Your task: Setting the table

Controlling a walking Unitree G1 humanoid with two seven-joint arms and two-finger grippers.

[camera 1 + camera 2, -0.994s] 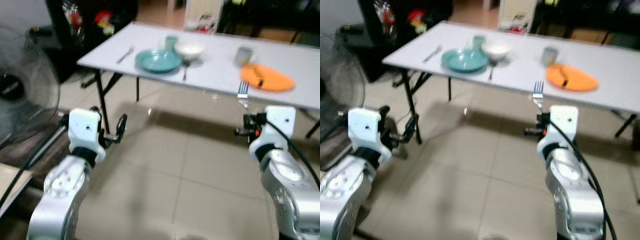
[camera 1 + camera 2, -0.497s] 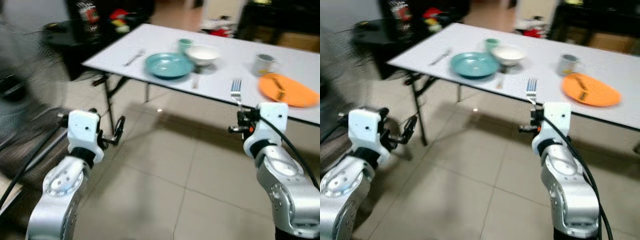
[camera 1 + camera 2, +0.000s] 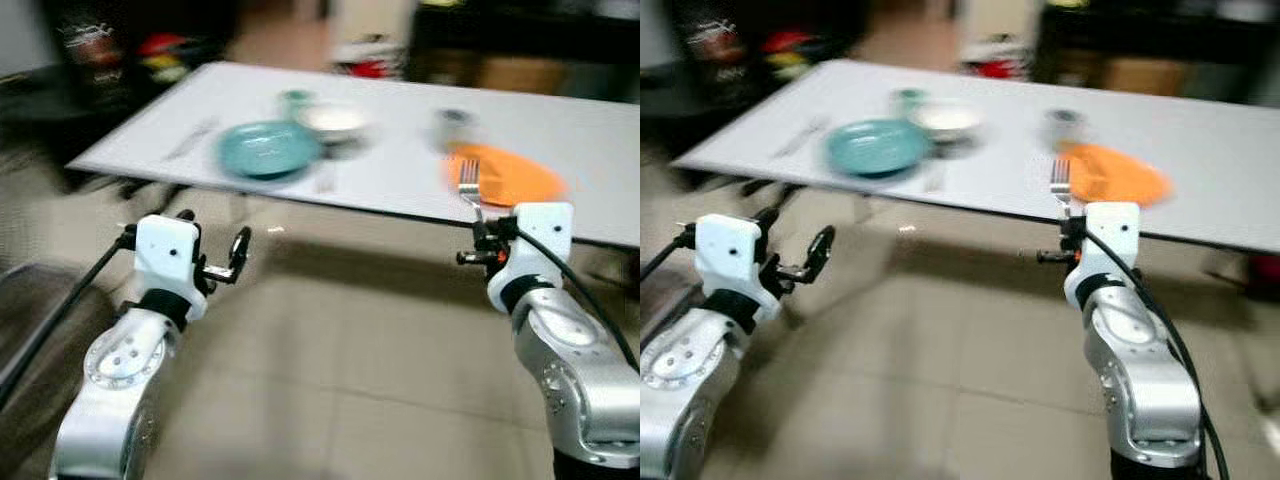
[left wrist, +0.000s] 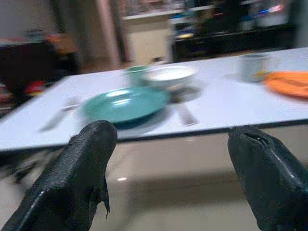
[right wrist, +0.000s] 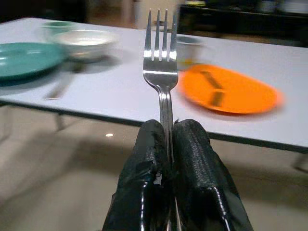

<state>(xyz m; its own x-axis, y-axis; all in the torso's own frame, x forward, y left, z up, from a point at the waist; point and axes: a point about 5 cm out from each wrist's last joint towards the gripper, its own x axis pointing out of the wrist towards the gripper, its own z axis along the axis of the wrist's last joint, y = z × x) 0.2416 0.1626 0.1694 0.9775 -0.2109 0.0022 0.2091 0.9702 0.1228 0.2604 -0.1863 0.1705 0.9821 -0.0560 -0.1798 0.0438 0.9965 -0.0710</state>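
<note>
A silver fork (image 5: 162, 62) stands tines-up in my right gripper (image 5: 168, 144), which is shut on its handle, just short of the white table's (image 3: 620, 150) near edge. The fork (image 3: 469, 184) lines up in front of the orange plate (image 3: 505, 178), which carries a small dark item. A grey mug (image 3: 452, 120) stands behind that plate. Farther left lie a teal plate (image 3: 268, 150), a white bowl (image 3: 334, 118), a teal cup (image 3: 294, 99), a spoon (image 4: 185, 114) and a utensil (image 3: 190, 142) near the table's left end. My left gripper (image 3: 237, 255) is open and empty, over the floor below the table edge.
The folding table has dark legs (image 3: 780, 195) under its left end. Dark furniture (image 3: 520, 40) stands behind the table, and a dark shelf with red items (image 3: 150, 45) at the far left. Tiled floor (image 3: 340, 380) lies between me and the table.
The camera has swung, so the table now sits lower and more to the left in view, and the fan has gone out of view. The fork stays held upright.
</note>
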